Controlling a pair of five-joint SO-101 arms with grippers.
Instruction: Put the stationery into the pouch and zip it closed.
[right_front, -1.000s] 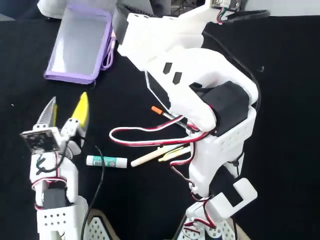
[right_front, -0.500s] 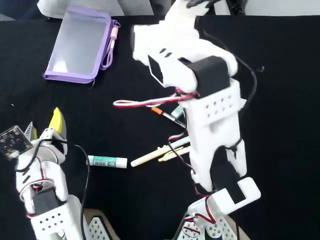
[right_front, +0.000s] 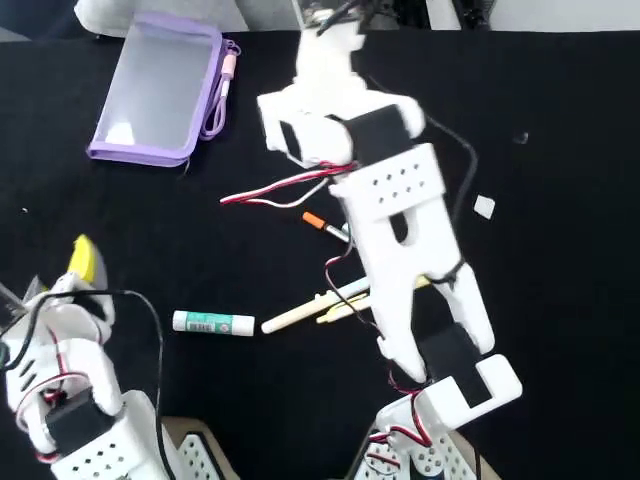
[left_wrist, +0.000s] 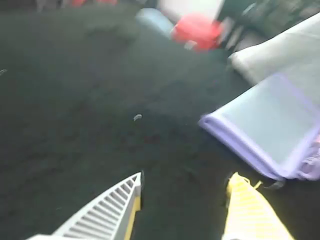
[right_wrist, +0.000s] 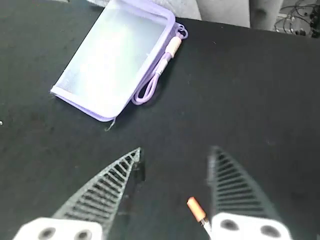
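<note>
Pouch lies flat (lilac-edged), well apart from the pens.

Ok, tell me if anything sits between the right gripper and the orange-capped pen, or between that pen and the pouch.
Nothing visible does. The open right gripper hangs over the orange-capped pen, which lies on the table between its jaws, nearer one. Nothing lies on the table between the pen and the pouch either.

Even, bright light from above. Matte black surface swallows shadows. Soft glare on pouch face.
</note>
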